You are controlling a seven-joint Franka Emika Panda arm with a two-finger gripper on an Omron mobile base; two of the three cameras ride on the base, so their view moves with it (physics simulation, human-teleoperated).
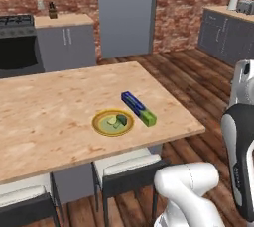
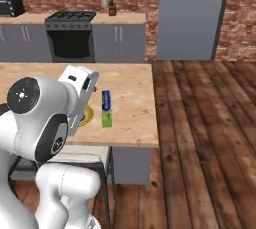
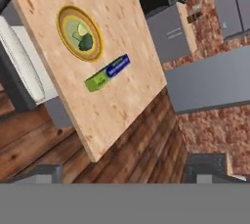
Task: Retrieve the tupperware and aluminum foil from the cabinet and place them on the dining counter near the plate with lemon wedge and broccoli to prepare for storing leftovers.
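Two dark fingertips [image 3: 49, 173] rise at the bottom of the hand view, spread wide with nothing between them; the gripper [image 3: 122, 174] is empty and hangs well above the floor beside the counter [image 1: 44, 107]. Out from there, the foil [image 1: 139, 108] lies flat on the counter, just beside the plate [image 1: 113, 122], which carries the lemon [image 3: 81, 30] and the broccoli [image 3: 87, 43]. So half the job looks done, judging by how things lie.

I cannot see the tupperware on the counter, so it probably remains to be fetched from the cabinet.

Risks, as I judge them:
- The foil lies not far from the counter's right edge; a careless sweep of the arm on the next visit could push it off.
- Setting the tub down between foil and plate leaves little room; it could knock the plate or land on the box.
- The chair [image 1: 131, 169] tucked under the near edge may catch the base as it drives.
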